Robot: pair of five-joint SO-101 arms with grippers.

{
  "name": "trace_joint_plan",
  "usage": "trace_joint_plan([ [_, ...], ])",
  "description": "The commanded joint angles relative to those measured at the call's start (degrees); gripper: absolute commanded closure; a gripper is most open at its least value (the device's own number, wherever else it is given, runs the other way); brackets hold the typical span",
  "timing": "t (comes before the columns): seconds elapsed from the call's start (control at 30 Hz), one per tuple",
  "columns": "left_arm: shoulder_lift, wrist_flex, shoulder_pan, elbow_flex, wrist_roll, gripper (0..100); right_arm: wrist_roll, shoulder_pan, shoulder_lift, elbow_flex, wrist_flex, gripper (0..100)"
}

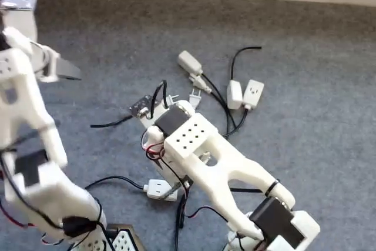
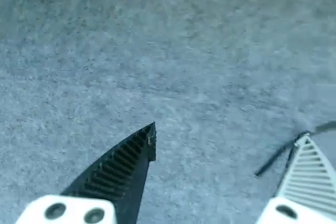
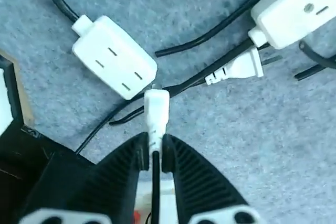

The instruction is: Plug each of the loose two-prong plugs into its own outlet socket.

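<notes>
Well forward, the right pincer (image 3: 154, 144) grips a white plug (image 3: 156, 109).

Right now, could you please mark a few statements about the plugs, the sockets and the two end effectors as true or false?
1. The right end effector is shut on a white plug. True.
2. That plug is already seated in the outlet socket. False: its tip sits at the block's edge, and the slots on the face show empty.
3. The left end effector grips a plug. False: it is open over bare carpet.
4. A second white plug lies loose on the carpet. True.
</notes>
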Motion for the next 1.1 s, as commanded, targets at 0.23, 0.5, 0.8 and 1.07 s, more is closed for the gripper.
trace_joint_plan([
  [0.23, 20.09, 0.97, -9.71, -22.90, -3.60, 61, -17.41, -1.45, 4.35, -13.85, 4.79, 98.9],
  [0.5, 26.77, 1.41, -12.53, -31.87, -3.87, 61, -34.02, -6.55, 6.81, -14.90, 5.93, 98.9],
  [0.8, 27.38, 1.23, -13.23, -32.75, -3.96, 61, -34.64, -11.56, 6.64, -11.21, 6.11, 99.2],
  [1.07, 27.38, 1.05, -13.23, -32.75, -3.96, 61, -34.73, -11.03, 6.64, -2.86, 6.11, 99.2],
])
